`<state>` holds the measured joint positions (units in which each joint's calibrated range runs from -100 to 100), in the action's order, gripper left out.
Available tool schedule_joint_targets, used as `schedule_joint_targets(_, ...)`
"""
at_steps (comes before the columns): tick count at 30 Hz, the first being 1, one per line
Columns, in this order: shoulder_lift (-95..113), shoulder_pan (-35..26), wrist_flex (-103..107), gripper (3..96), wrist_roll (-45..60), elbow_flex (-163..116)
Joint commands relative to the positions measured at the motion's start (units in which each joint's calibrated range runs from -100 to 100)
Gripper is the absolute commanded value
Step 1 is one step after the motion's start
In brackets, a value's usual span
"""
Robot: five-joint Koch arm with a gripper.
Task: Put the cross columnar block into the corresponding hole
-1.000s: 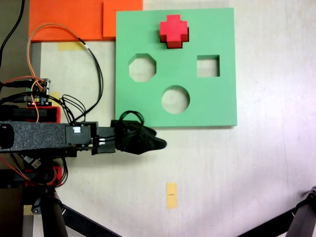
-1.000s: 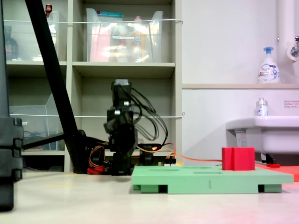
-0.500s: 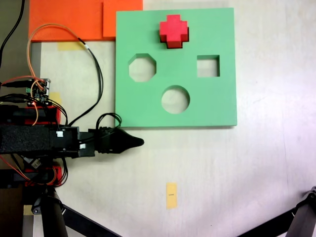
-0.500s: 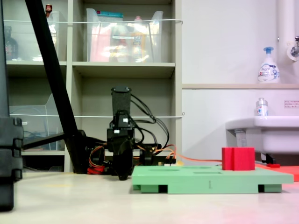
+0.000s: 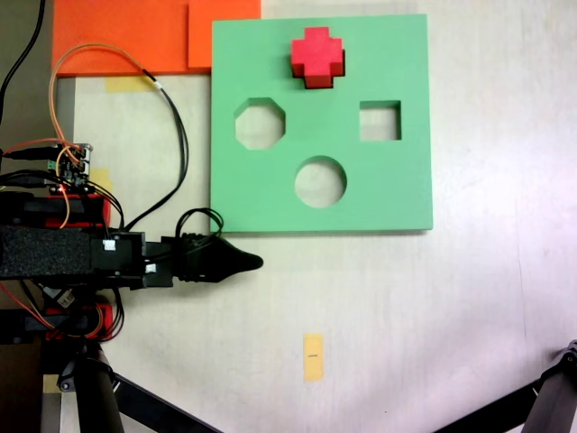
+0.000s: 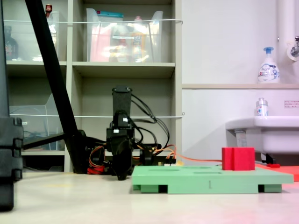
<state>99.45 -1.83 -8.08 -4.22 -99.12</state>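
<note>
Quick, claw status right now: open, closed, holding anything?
Claw: closed to a point, holding nothing, off the green board. The red cross block sits on that board.

Arm (image 5: 81, 257): black body, speckled link, red base parts, black and orange cables, small circuit board (image 5: 72, 165), tapered black gripper (image 5: 236, 261).

Matt foam: red cross columnar block (image 5: 317, 56), green board (image 5: 397, 180); black plastic arm (image 5: 63, 256).
</note>
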Motion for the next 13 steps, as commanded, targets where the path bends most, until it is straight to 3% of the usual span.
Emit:
schedule_joint_targets(1,0.55,0.29,6.58,49.4,0.24,-0.88)
schedule_joint_targets(13,0.55,0.34,6.49,49.4,0.24,-0.88)
